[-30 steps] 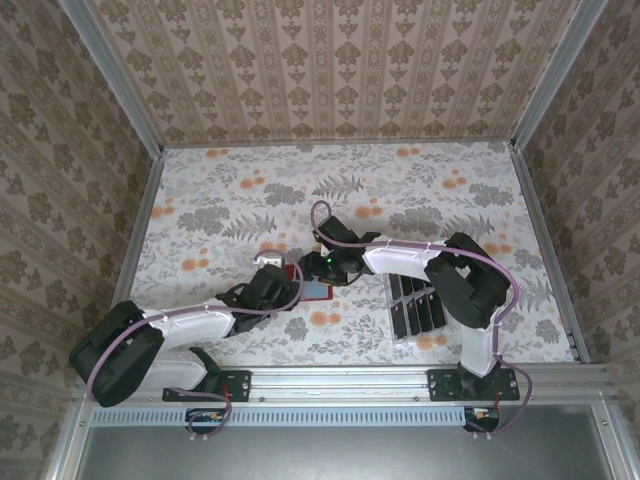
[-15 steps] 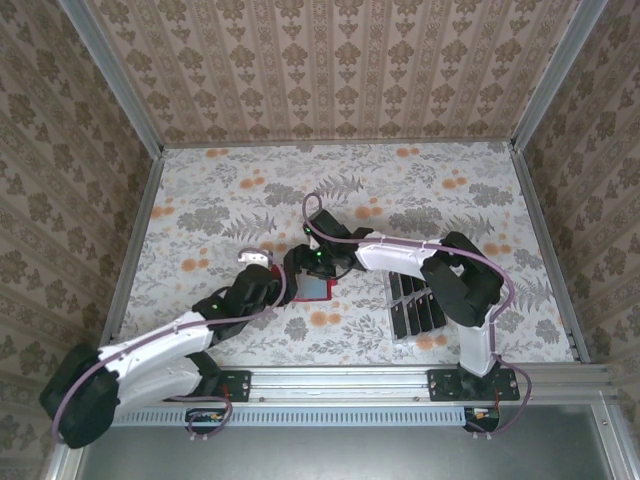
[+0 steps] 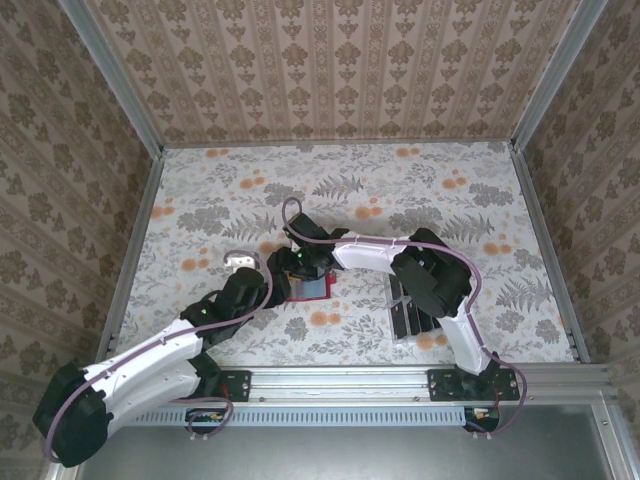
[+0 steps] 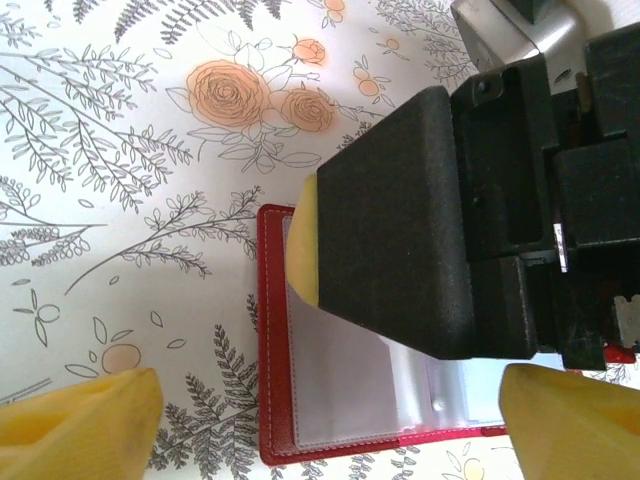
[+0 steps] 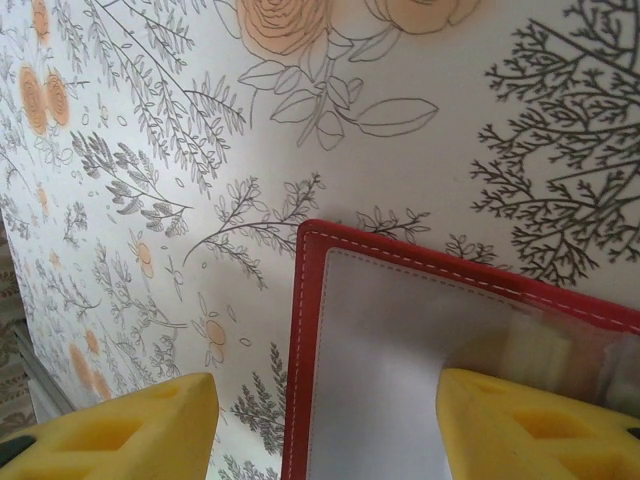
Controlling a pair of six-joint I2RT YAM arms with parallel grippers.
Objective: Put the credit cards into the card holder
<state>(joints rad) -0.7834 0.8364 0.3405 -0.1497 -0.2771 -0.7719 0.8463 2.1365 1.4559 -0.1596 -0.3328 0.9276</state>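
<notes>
**A:** Where is the card holder found?

**B:** The card holder (image 3: pixel 310 290) is seen lying open on the floral table (image 3: pixel 220 195), slightly toward 6 o'clock from the table's middle in the top view. Its red stitched border and clear inner pockets are shown in both wrist views.

**A:** What is noted right at it?

**B:** The right gripper (image 3: pixel 300 268) is placed over the holder's 11 o'clock part. In the right wrist view its yellow fingers (image 5: pixel 110 430) are held apart. One is over the cloth beside the holder's edge, the other over a clear pocket. Nothing is seen clamped between them. Whether the pocket is touched cannot be told.

**A:** And the other arm?

**B:** The left gripper (image 3: pixel 268 285) is set just at 9 o'clock of the holder. Its yellow fingertips (image 4: pixel 80 420) are spread wide at 7 and 5 o'clock of its wrist view. The holder's border is seen between them, and nothing is gripped.

**A:** And farther out?

**B:** The credit cards (image 3: pixel 415 320), black, are stood in a clear tray (image 3: pixel 404 340) at 3 o'clock of the holder, apart from it. They are partly hidden by the right arm (image 3: pixel 430 275).
</notes>
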